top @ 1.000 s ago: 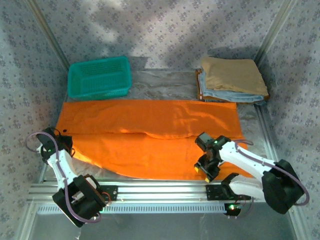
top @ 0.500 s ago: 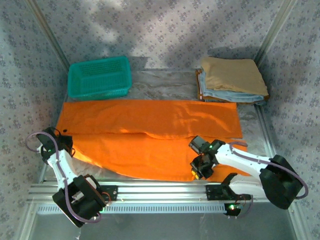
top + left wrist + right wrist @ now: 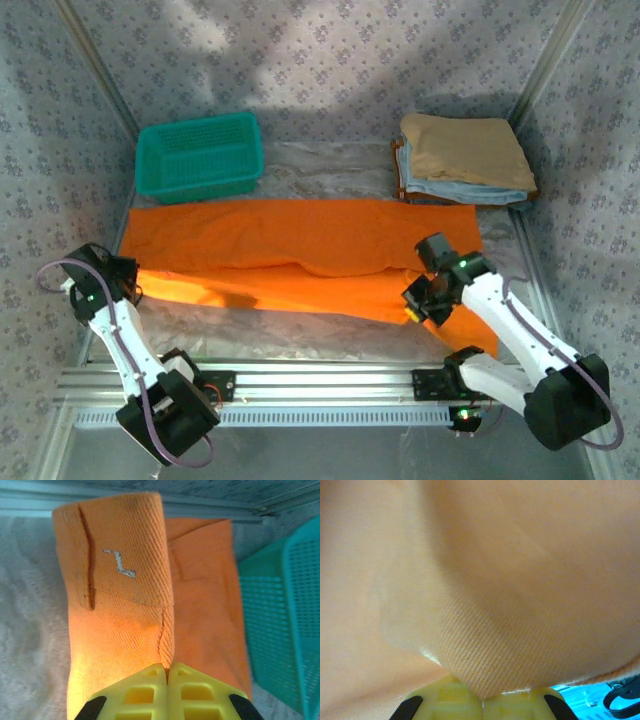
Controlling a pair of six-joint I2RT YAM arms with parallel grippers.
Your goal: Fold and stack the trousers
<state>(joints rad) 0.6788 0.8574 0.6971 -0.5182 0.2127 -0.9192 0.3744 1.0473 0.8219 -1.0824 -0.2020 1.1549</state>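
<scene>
**Left tool (image 3: 167, 672) and right tool (image 3: 482, 697) both pinch the trousers (image 3: 300, 240)**

The left tool's yellow fingers are pressed together on the orange cloth at the trousers' left end. The right tool is closed the same way on a fold of cloth near the right end. The trousers stretch lengthwise across the worktop (image 3: 300, 335). A teal basket (image 3: 200, 155) and a stack of folded garments (image 3: 465, 155) sit just behind them.
</scene>
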